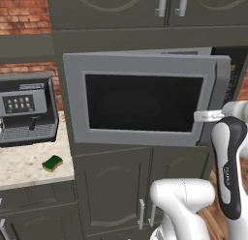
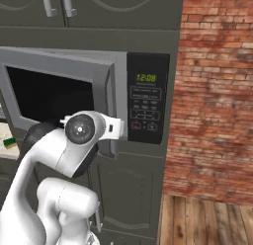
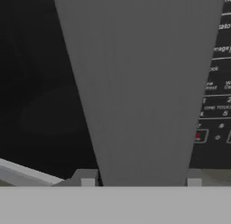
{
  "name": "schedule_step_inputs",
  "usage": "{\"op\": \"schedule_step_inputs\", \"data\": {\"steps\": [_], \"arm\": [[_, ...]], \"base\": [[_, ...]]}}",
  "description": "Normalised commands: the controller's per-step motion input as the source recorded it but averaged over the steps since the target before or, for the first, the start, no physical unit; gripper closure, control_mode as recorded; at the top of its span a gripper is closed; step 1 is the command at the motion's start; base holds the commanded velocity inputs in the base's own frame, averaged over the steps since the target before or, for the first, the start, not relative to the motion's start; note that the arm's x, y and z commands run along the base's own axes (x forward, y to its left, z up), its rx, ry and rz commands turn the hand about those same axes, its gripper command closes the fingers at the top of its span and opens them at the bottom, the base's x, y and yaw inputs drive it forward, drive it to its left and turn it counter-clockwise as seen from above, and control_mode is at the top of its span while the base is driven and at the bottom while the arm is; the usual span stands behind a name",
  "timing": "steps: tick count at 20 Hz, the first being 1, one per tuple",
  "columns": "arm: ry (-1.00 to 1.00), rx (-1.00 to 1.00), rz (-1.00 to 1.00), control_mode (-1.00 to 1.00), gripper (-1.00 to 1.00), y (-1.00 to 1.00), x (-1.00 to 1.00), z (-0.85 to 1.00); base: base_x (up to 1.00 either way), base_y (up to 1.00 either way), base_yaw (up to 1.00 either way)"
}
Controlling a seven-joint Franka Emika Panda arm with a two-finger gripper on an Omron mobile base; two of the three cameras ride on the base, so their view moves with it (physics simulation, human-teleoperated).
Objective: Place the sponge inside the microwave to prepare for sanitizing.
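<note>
Pincer [image 3: 140, 183] straddles the microwave [image 1: 77, 94] door's edge at right of frame, fingers either side; sponge [image 1: 52, 162] sits lower left on the counter [image 1: 24, 169], well apart.

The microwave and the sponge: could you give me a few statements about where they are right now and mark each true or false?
1. The sponge lies on the light counter beside the coffee machine. True.
2. The sponge is already inside the microwave. False: it is on the counter, to the left of the microwave.
3. The microwave door stands slightly ajar. True: its right edge has come away from the frame.
4. The gripper is carrying the sponge. False: its fingertips stand either side of the grey door edge.
5. The keypad panel shows green digits. True.
</note>
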Motion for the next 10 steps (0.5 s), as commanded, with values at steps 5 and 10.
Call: {"op": "schedule_step_inputs", "data": {"steps": [5, 10], "arm": [[0.1, 0.02, 0.0, -1.0, 1.0, 0.42, -0.48, 0.0], [0.12, 0.03, 0.0, -1.0, 1.0, 0.4, -0.47, 0.0]], "base": [[0.0, 0.0, 0.0], [0.0, 0.0, 0.0]]}}
